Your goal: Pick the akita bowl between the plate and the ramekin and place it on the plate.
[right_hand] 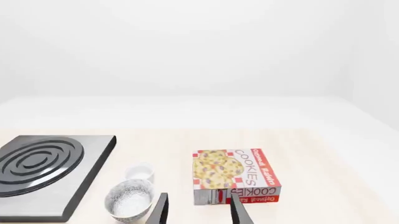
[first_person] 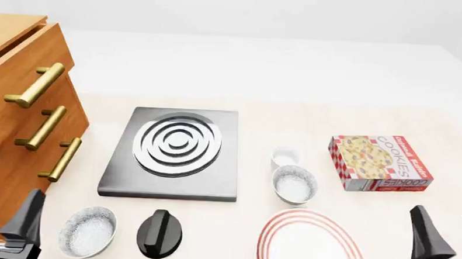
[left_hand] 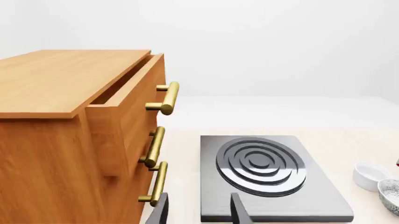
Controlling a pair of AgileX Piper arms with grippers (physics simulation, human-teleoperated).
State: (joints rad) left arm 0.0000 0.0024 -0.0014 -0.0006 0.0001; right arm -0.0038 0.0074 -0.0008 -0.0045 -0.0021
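**Bowl waits between plate and ramekin, both arms parked**

Target first: the akita bowl (first_person: 294, 186) sits just right of the table's middle in the front view, the ramekin (first_person: 285, 157) close at its 11 o'clock and the plate (first_person: 269, 239) close at its 6 o'clock; nothing holds it yet. The left gripper (first_person: 5, 219) and the right gripper (first_person: 447, 235) rest at the near corners, fingers spread apart and empty.

Risks, as I judge them: a look-alike speckled bowl (first_person: 88, 231) lies far off at 8 o'clock near the left gripper, so grabbing that one would be the plainest mistake; the ramekin stands so near the target that a finger lowered on the far rim could knock it; the cookie box (first_person: 380, 163) at 2 o'clock could be clipped by a wide approach from the right.

Surfaces: bowl round, grey-white speckled inside, darker outside, its thin curved rim likely slippery under a pinch; ramekin plain white and straight-sided; plate flat, white, red-ringed; hob (first_person: 174, 153) grey metal with raised concentric rings; wooden drawers (first_person: 8, 155) with brass handles; black knob (first_person: 158, 233).
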